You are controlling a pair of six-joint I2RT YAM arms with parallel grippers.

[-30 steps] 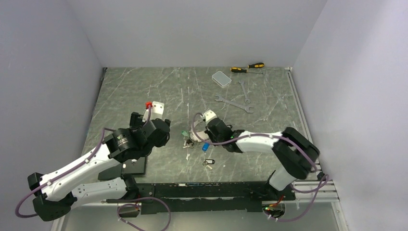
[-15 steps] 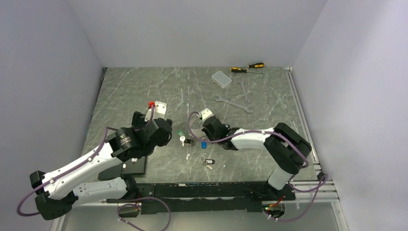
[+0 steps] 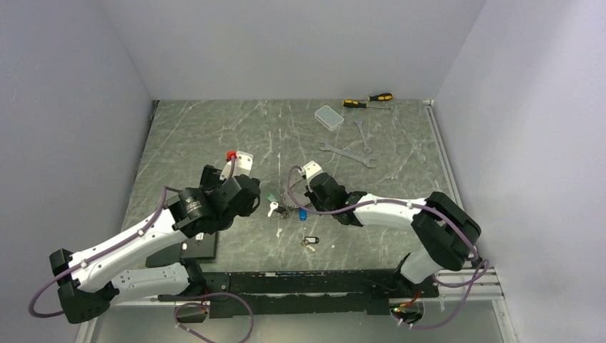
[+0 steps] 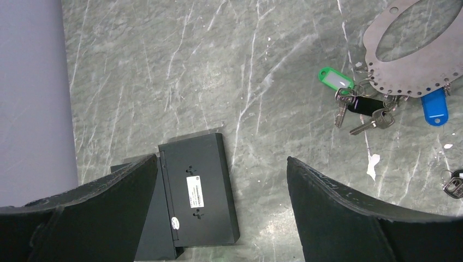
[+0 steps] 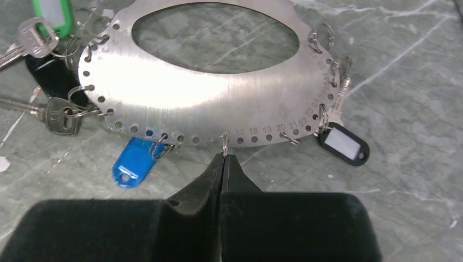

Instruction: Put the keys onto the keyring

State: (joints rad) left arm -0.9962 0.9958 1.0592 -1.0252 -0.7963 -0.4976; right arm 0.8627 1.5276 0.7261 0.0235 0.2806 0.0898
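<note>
The keyring (image 5: 218, 103) is a flat silver plate with an oval opening and a row of small holes along its rim. It lies at mid-table (image 3: 287, 209). Keys hang from it on little split rings, with a green tag (image 4: 336, 78), a blue tag (image 5: 132, 161) and black tags (image 5: 343, 143). My right gripper (image 5: 224, 156) is shut on a small split ring at the plate's near rim. A loose black-tagged key (image 3: 309, 242) lies closer to the arms' bases. My left gripper (image 4: 222, 159) hangs open and empty above the table, left of the keys.
A flat black box (image 4: 199, 196) lies under my left gripper. At the back right are two wrenches (image 3: 348, 153), a clear plastic box (image 3: 329, 116) and yellow-black screwdrivers (image 3: 368, 100). The grey wall (image 4: 33, 98) borders the table's left edge.
My right gripper has pulled the keyring and its keys slightly leftwards and back. My left arm has crept forward and right, closer to them. Both grippers kept their state.
</note>
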